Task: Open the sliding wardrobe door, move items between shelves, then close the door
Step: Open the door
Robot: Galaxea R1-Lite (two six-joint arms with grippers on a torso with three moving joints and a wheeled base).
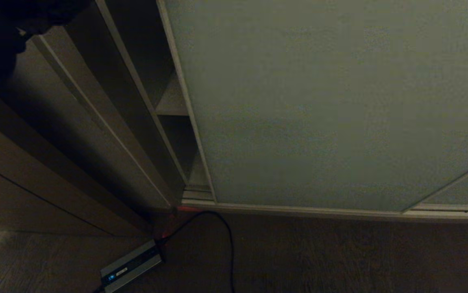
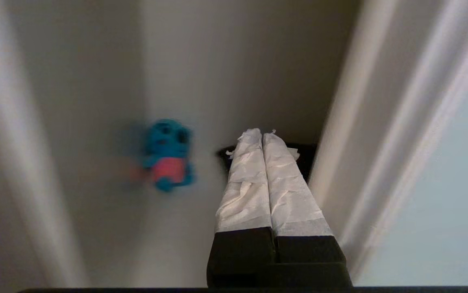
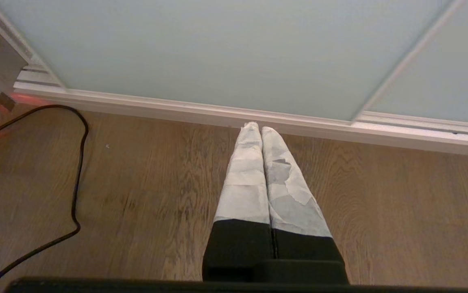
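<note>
Both end effectors apparently closed, empty

Brown wood panelling at left; black cable & small grey box on wood floor.

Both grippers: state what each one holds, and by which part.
Nothing is held. The left gripper is shut empty, clear of the small teal koala plush; the right gripper is shut empty above the brown wooden floor.

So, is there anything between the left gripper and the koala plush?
No. In the left wrist view only bare off-white shelf lies between the shut left gripper and the koala plush.
</note>
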